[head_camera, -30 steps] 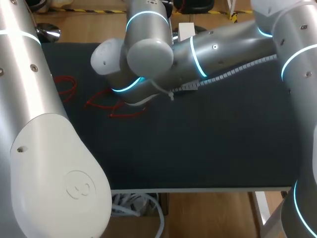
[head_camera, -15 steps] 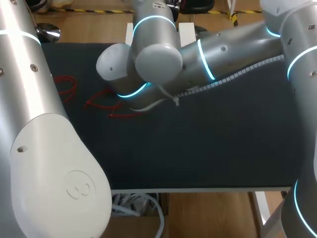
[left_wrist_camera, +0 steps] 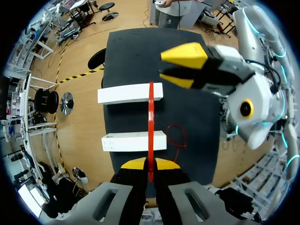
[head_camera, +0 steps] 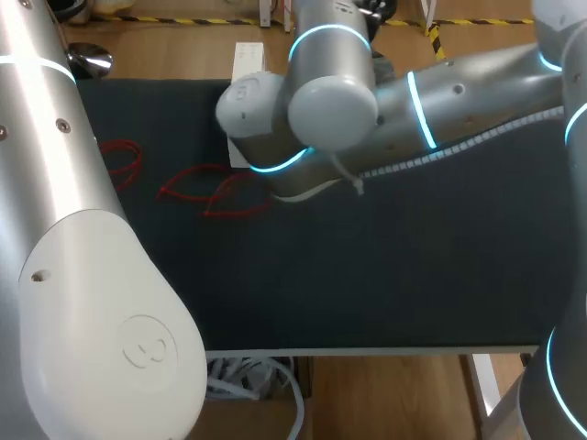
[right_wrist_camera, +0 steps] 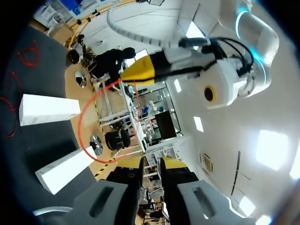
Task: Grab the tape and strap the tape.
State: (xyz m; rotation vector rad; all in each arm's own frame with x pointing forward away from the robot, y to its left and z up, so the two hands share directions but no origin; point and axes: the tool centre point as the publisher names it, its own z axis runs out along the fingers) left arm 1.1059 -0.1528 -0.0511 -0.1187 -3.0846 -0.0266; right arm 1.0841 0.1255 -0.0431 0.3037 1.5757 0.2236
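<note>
A red strap [left_wrist_camera: 151,122] runs straight ahead from my left gripper [left_wrist_camera: 150,163], which is shut on its near end, high above the black table [left_wrist_camera: 187,112]. In the right wrist view the strap [right_wrist_camera: 83,126] bends in a wide arc from my left gripper [right_wrist_camera: 129,77] down to the outer side of my right gripper [right_wrist_camera: 152,163]. The right jaws stand a narrow gap apart, with nothing seen between them. My right gripper [left_wrist_camera: 164,69] hangs just beside the strap's far end. In the head view my arms hide both grippers.
Two white boxes [left_wrist_camera: 130,93] [left_wrist_camera: 134,140] lie across the table below the strap. A loose red loop [left_wrist_camera: 177,136] lies near them. Several red straps [head_camera: 215,192] [head_camera: 124,156] lie on the table's left part, beside a white box [head_camera: 237,154].
My right arm has swung to the right, uncovering the left white box and covering the other. The left arm has kept still.
</note>
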